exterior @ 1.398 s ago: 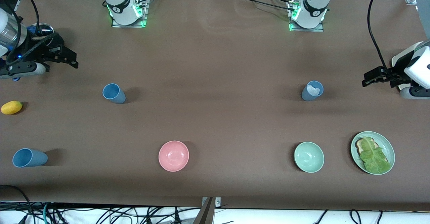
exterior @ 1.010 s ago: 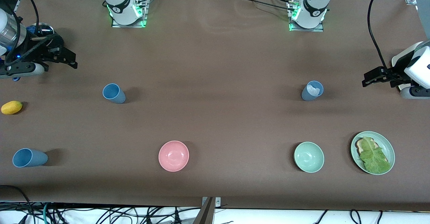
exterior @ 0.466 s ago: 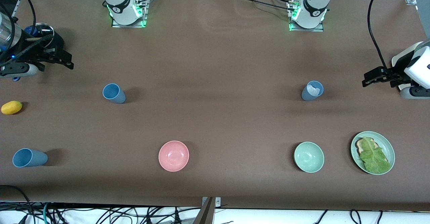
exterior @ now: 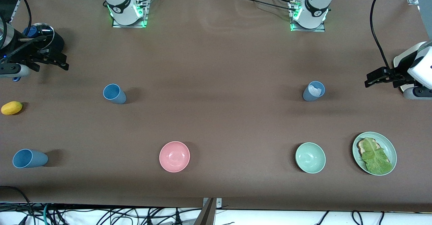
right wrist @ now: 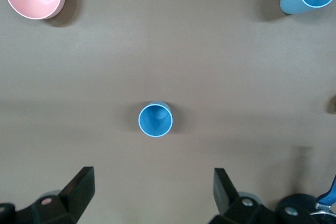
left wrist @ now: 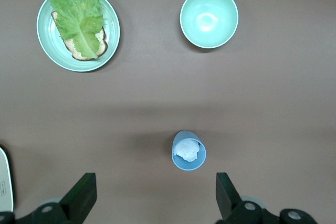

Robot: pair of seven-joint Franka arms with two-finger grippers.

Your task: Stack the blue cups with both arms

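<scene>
Both sets of jaws stand spread wide with nothing between them. Up in the air at the right arm's end of the bench hangs the right gripper (exterior: 60,62), over the bare brown top; the left gripper (exterior: 371,78) hangs at the left arm's end, over bare top too.

Three blue cups stand upright. One blue cup (exterior: 114,93) sits toward the right arm's end, partway between the two long edges. A second cup (exterior: 29,158) is near the front corner at that same end. The third cup (exterior: 314,91), greyer, has something white crumpled inside (left wrist: 188,150) and sits toward the left arm's end.

Along the front edge are a pink bowl (exterior: 174,156), a green bowl (exterior: 310,158) and a plate (exterior: 391,149) with lettuce on bread. A lemon (exterior: 11,107) lies at the right arm's end.
</scene>
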